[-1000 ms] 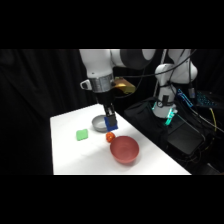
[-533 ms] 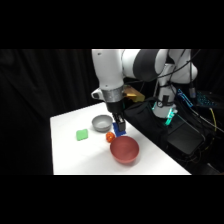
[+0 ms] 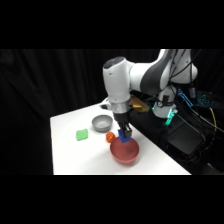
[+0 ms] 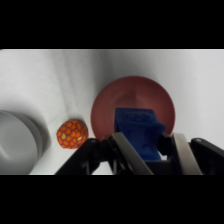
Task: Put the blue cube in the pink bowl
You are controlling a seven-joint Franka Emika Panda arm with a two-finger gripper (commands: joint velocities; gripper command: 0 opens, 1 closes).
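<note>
Since half a second ago the arm has carried the blue cube (image 4: pixel 138 133) from beside the grey bowl (image 3: pixel 102 121) to a place over the pink bowl (image 3: pixel 124 151). The cube is pinched between the two fingers (image 4: pixel 126 151) (it sits a little tilted in the wrist view) and hangs above the bowl, not yet inside. The orange ball (image 4: pixel 72 133) lies on the table (image 3: pixel 70 150) just beside the pink bowl, between it and the grey bowl. The green block (image 3: pixel 82 134) lies further left, apart from them.
</note>
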